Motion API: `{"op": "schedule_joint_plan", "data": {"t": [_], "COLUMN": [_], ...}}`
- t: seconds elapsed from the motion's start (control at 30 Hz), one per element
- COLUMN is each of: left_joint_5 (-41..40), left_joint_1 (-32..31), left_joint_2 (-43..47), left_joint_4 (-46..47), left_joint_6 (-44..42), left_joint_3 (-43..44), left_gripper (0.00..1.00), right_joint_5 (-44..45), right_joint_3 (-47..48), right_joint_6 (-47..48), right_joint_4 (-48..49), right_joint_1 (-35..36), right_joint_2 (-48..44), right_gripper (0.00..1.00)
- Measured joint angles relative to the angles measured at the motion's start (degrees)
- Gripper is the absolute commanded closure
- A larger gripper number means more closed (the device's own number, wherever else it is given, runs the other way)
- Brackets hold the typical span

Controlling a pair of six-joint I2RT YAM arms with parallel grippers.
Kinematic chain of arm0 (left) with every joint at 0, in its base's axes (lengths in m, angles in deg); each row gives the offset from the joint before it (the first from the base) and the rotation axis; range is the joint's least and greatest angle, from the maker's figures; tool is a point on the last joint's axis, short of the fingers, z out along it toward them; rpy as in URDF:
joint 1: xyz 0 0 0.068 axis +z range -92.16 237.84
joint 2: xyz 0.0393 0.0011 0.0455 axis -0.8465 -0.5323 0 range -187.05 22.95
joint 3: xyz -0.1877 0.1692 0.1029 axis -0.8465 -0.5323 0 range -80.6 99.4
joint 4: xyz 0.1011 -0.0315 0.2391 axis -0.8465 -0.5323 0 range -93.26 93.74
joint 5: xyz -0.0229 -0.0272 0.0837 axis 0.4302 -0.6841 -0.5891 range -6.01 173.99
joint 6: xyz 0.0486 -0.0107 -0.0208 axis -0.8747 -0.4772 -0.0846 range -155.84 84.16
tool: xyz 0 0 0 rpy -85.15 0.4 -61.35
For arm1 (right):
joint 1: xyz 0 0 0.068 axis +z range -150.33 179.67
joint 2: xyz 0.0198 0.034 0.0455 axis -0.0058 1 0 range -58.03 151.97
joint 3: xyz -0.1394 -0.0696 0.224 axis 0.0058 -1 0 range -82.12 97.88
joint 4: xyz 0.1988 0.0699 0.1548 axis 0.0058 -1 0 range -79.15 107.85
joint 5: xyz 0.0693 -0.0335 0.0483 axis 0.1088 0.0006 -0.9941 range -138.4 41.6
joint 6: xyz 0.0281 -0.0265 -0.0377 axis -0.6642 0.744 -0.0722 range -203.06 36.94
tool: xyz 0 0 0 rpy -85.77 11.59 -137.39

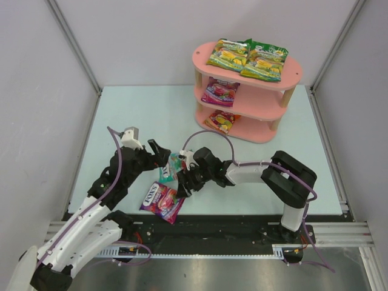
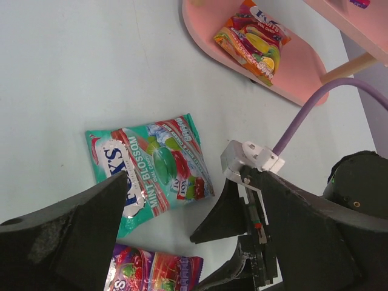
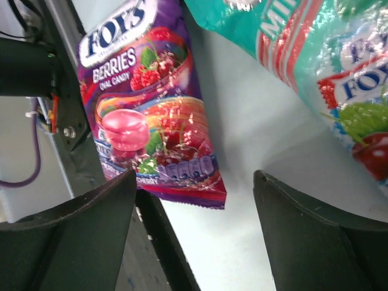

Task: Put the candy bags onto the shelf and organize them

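My left gripper (image 2: 188, 182) hangs with its jaws wide apart and empty above the teal glossy plastic candy bag (image 2: 151, 170), which lies flat on the pale table (image 2: 73, 73). My right gripper (image 3: 194, 182), also open and holding nothing, is just beside it, near the purple berry-print candy bag (image 3: 151, 121) at the table's near edge. Four other bags lie on the pink three-tier shelf (image 1: 199, 60). I judge my two arms too close: they may collide, or a finger may push the purple bag off the edge

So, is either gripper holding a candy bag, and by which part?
Nothing is held: left gripper and right gripper stand open; the teal mint bag lies flat, ungripped.
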Motion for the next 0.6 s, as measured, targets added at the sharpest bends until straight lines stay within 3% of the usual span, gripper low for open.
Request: {"op": "schedule_joint_plan", "data": {"t": [0.47,0.57,0.6], "left_joint_5": [-0.31,-0.37,-0.44], "left_joint_1": [0.00,0.00,0.00], "left_joint_2": [0.50,0.66,0.79], "left_joint_4": [-0.04,-0.11,-0.17], "left_joint_6": [0.02,0.02,0.02], "left_joint_3": [-0.13,-0.13,-0.13], "left_gripper": [0.04,0.04,0.04], "right_joint_5": [0.70,0.48,0.42], "right_joint_3": [4.24,5.25,5.49], "right_joint_6": [-0.59,-0.02,0.22], "right_joint_4": [-5.75,-6.58,-7.04], "right_joint_1": [1.09,1.75,1.92], "right_joint_2": [2.08,2.75,3.08], "right_gripper": [0.20,0.33,0.47]}}
